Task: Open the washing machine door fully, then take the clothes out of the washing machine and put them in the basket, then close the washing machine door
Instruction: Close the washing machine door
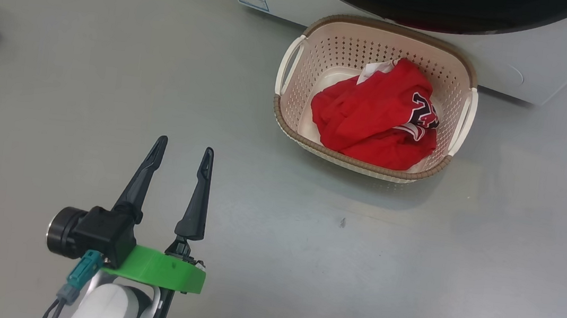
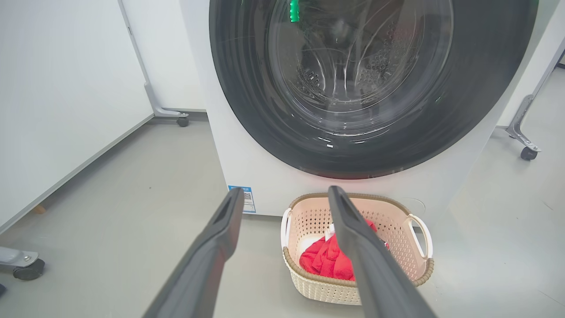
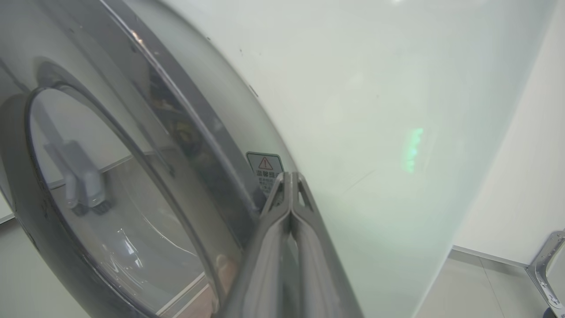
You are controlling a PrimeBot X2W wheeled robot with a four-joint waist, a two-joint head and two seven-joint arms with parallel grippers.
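Since the red clothes [image 1: 374, 116] lie bunched up in the cream basket [image 1: 349, 46], the taking-out part looks done. The basket sits on the floor just in front of the white washing machine [image 1: 502, 66], below its round door. The washing machine door [image 2: 476, 88] looks pushed flat against the front. It is shut, or very nearly, and no clothes show through its glass.

The right gripper [image 3: 291, 176] has its fingers pressed tight together, holding nothing, with the tips at the door's edge. The left gripper [image 1: 184, 145] hangs over bare floor, fingers spread wide and empty. Maybe one last push is left.

The floor [image 1: 81, 104] is smooth and grey. White panels [image 2: 66, 88] stand nearby on little wheels [image 2: 182, 120].
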